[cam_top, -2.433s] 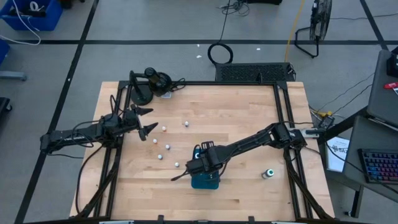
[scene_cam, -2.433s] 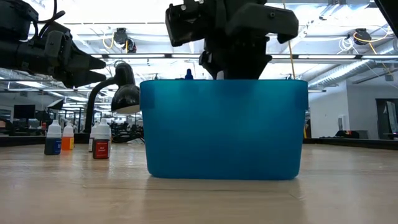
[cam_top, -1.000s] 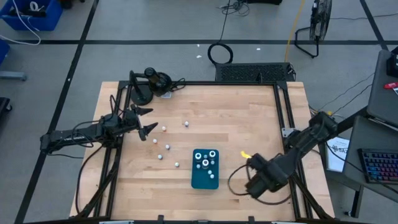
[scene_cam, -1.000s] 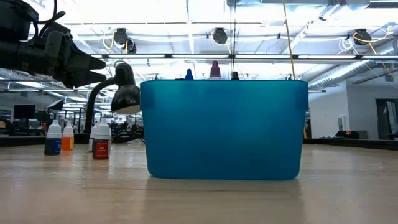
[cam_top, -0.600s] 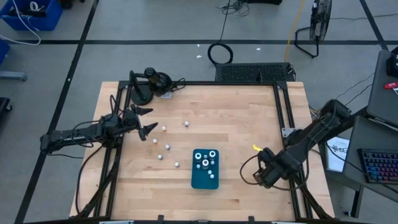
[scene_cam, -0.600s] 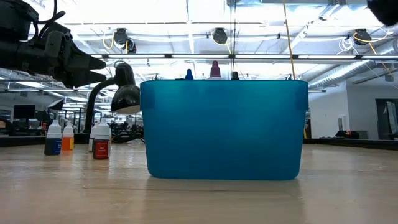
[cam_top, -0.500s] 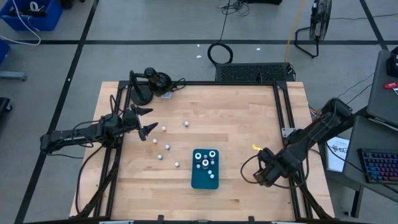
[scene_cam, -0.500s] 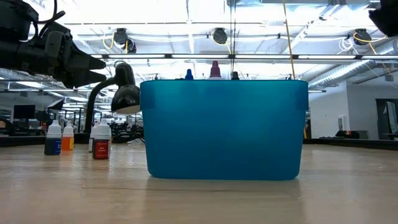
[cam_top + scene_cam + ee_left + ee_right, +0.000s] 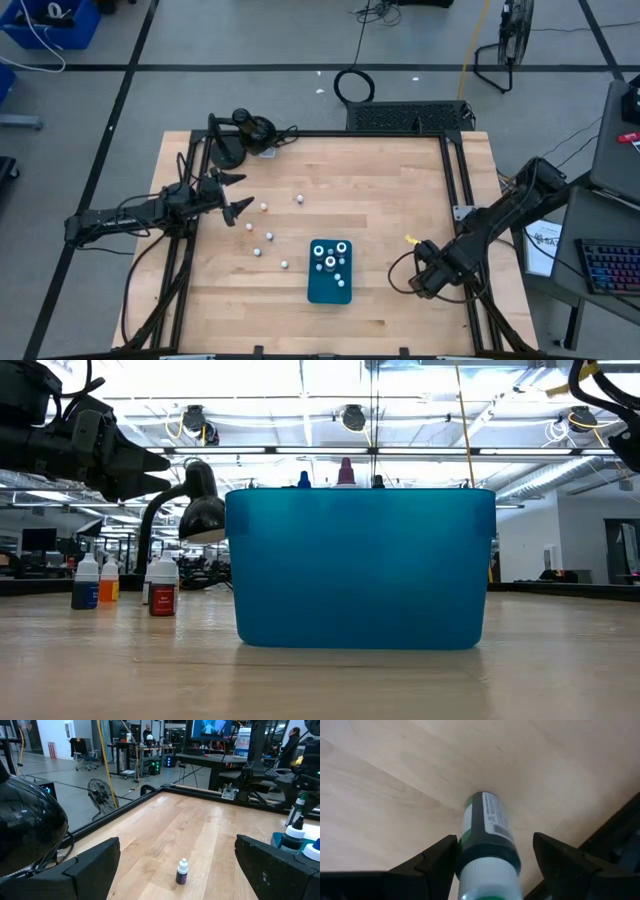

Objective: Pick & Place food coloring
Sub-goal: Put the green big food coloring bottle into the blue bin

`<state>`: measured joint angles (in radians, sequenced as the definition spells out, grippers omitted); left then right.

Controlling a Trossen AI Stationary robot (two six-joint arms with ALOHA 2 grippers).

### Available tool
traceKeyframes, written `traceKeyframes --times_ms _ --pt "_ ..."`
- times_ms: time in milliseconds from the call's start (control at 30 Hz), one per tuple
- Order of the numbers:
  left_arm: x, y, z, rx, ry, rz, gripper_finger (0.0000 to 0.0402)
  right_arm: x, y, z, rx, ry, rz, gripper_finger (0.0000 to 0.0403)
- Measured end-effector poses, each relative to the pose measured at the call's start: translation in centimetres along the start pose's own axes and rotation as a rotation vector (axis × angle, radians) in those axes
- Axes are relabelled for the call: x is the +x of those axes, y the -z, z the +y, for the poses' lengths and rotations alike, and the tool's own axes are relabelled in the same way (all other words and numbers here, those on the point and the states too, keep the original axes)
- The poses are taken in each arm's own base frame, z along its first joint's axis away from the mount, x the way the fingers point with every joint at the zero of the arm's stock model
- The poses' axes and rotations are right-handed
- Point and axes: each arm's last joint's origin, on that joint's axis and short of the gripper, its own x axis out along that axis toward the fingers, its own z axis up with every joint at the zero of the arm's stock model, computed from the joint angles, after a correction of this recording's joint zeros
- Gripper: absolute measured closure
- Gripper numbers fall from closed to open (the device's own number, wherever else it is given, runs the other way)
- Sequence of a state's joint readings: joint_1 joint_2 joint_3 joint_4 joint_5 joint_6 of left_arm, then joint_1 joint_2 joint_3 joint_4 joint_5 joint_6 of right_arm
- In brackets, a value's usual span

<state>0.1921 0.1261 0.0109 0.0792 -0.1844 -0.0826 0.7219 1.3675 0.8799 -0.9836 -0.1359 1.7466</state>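
A food coloring bottle (image 9: 487,820) with a dark body, green label and white cap stands upright on the wood near the table's right edge. My right gripper (image 9: 495,845) (image 9: 425,281) points down over it, open, with one finger on each side of the bottle; the gripper hides it in the high view. Several more small white-capped bottles (image 9: 264,236) stand loose at the table's left middle. Others stand in the teal tray (image 9: 330,290), their tips (image 9: 345,470) showing above its rim. My left gripper (image 9: 236,194) waits open at the left edge.
A black desk lamp (image 9: 240,135) stands at the far left corner. The table's black frame rail (image 9: 470,300) runs close beside my right gripper. In the low view the tray's wall (image 9: 360,570) fills the middle, with at least four bottles (image 9: 162,586) to its left.
My right gripper has moved sideways to near the table's right edge, over the green-labelled bottle, and tipped until it points straight down. The left arm, the tray and the loose bottles have kept still.
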Motion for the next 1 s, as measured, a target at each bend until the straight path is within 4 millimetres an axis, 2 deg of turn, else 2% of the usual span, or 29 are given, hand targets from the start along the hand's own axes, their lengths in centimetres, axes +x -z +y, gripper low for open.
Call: traceKeyframes --times_ms 100,267,367,633,767,867,1000 --pt "0.0 0.0 0.0 0.0 0.0 0.0 0.0011 0.0 0.0 0.0 -0.014 -0.002 -0.001 0.0189" --pt "0.0 0.0 0.0 0.0 0.0 0.0 0.0011 0.0 0.0 0.4 -0.085 -0.045 -0.03 0.0273" --pt "0.0 0.0 0.0 0.0 0.0 0.0 0.0011 -0.1 -0.2 1.0 -0.163 -0.114 -0.115 0.0273" --pt "0.0 0.0 0.0 0.0 0.0 0.0 0.0011 -1.2 -0.7 4.0 -0.453 -0.374 -0.515 0.0273" --pt "0.0 0.0 0.0 0.0 0.0 0.0 0.0011 -3.2 -1.0 6.1 -0.606 -0.527 -0.678 0.0273" --pt "0.0 0.0 0.0 0.0 0.0 0.0 0.0011 -5.6 -1.3 7.9 -0.717 -0.637 -0.798 0.0273" --pt "0.0 0.0 0.0 0.0 0.0 0.0 0.0011 -8.7 -2.1 9.8 -0.851 -0.626 -0.874 0.0273"
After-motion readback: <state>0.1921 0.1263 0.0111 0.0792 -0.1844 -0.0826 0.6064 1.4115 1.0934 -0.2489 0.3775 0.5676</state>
